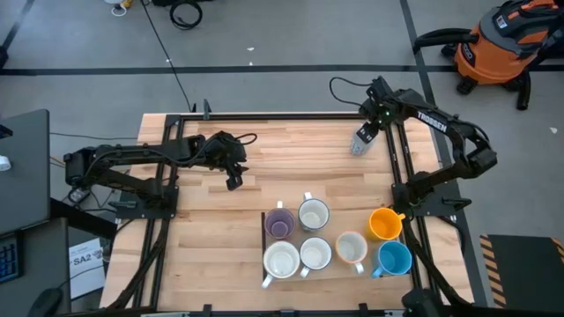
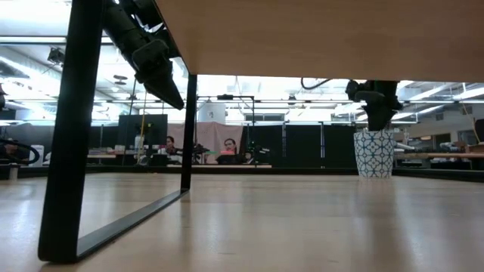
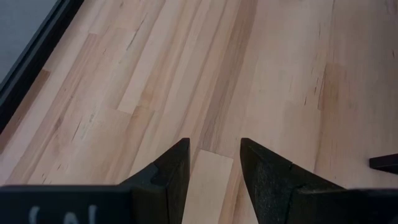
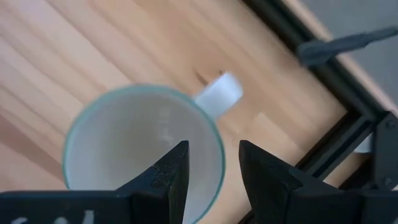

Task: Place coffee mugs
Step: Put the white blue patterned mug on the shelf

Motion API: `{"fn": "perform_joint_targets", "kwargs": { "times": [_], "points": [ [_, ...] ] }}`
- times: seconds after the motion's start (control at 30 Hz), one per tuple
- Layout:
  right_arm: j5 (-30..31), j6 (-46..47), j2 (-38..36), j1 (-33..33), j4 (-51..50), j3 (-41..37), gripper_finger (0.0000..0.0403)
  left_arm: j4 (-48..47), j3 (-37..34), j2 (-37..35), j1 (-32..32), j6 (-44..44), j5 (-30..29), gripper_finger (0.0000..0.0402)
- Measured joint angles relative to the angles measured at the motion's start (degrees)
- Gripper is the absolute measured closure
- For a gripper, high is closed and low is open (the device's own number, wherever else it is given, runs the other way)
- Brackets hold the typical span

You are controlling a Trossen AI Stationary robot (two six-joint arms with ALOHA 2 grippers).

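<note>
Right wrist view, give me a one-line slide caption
Right pincer straddling the rim of a patterned mug standing near the table's edge.

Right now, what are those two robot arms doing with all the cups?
The right gripper is at the far right of the table, its jaws straddling the rim of a patterned mug that stands there. Seven other mugs sit grouped near the front edge, among them a purple mug, an orange mug and a blue mug. The left gripper hangs over bare wood, jaws apart, holding nothing.
</note>
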Motion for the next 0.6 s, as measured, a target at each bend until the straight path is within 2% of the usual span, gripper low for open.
{"fn": "perform_joint_targets", "kwargs": {
  "times": [0.37, 0.5, 0.6],
  "points": [
    [0.2, 0.9, 0.0, 0.0, 0.5, -3.5, 0.0263, 0.0, 0.0, 0.0, 0.0, 0.1, 0.0, 0.0253],
    [0.2, 1.0, 0.0, 0.0, 0.6, -3.5, 0.0288, 0.0, 0.0, 0.0, 0.0, 0.2, 0.0, 0.0253],
    [0.2, 1.1, 0.0, 0.0, 0.6, -3.5, 0.0322, 0.0, 0.0, 0.0, 0.0, 0.2, 0.0, 0.0253]
  ]
}}
